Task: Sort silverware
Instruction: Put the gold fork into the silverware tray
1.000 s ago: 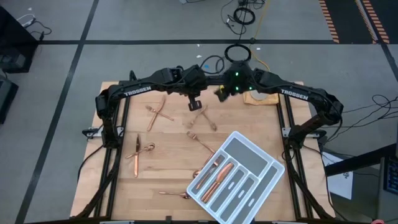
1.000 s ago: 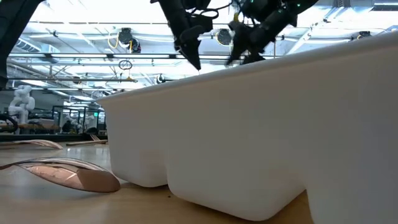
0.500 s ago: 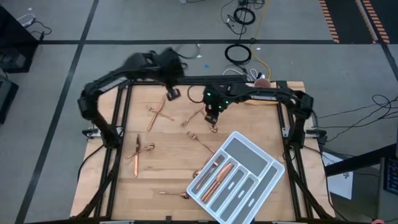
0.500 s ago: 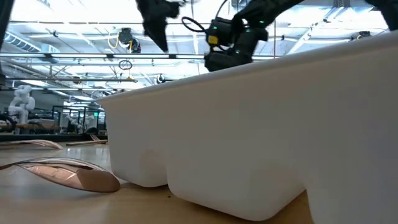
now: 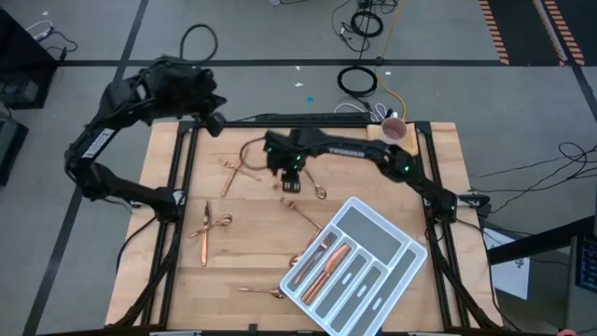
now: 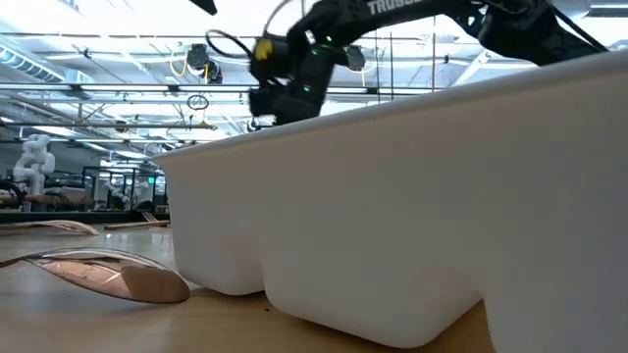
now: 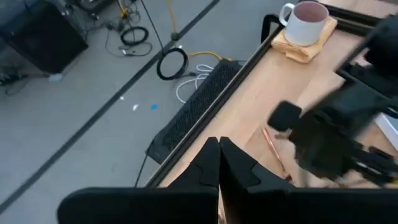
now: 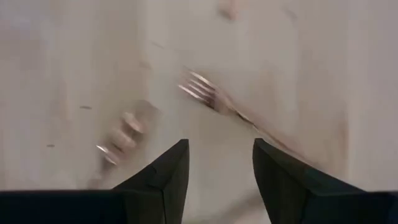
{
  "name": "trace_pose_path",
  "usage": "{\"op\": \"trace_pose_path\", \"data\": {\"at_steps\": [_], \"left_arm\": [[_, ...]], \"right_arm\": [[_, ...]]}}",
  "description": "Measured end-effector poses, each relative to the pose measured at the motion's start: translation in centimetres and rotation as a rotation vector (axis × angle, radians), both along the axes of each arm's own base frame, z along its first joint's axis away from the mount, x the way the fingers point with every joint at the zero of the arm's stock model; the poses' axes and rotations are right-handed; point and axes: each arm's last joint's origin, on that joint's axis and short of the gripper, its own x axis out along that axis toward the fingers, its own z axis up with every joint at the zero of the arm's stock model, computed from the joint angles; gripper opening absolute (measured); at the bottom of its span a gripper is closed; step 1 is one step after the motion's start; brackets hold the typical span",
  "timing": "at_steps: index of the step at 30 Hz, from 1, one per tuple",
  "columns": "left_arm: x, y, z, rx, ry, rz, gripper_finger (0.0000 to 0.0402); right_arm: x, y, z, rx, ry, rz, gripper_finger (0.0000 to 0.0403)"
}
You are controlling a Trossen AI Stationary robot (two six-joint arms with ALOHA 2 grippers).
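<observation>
1. Now the right claw [image 5: 288, 183], jaws apart and empty, hovers over a slim copper fork [image 8: 208, 93] mid-bench [image 5: 252, 252], near the white divided tray [image 5: 387, 245].
2. Next likely: descend, pinch its handle.
3. Fork's long axis runs diagonally, tines pointing away from the tray.
4. Left claw [image 7: 218, 163], closed, waits beyond the bench's far-left corner.

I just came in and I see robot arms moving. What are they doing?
They're sorting copper silverware into a white divided tray. The right hand hangs open and empty over a fork lying in the middle of the wooden table. The left hand is shut and pulled away to the table's far left corner. A few pieces already lie in the tray; several others lie scattered around.
</observation>
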Motion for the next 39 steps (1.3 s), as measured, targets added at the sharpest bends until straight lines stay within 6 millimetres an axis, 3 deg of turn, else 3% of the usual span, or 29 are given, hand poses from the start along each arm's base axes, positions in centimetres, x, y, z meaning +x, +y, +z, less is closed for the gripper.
{"op": "trace_pose_path", "data": {"at_steps": [5,9,14,20,29,39], "left_arm": [[-1.9,-1.0,0.6,0.044,0.01,0.03,0.0],[-2.9,-1.4,0.9,0.108,0.04,0.054,0.0],[-3.6,-1.8,1.0,0.106,0.053,0.05,0.0],[-4.0,-2.0,0.8,0.092,0.076,0.048,0.0],[-4.0,-2.1,0.7,0.099,0.1,0.029,0.0],[-4.0,-2.1,0.7,0.099,0.102,0.025,0.0]], "right_arm": [[1.6,2.8,-1.2,-0.149,0.009,0.158,0.0164],[2.8,4.7,-3.0,-0.254,0.022,0.157,0.0164],[3.7,6.3,-5.1,-0.247,0.018,0.127,0.0164],[4.1,5.9,-5.9,-0.344,0.011,-0.034,0.0164],[4.3,5.2,-5.9,-0.298,-0.03,-0.128,0.0164],[5.0,5.2,-8.5,-0.315,-0.034,-0.183,0.0164]]}}
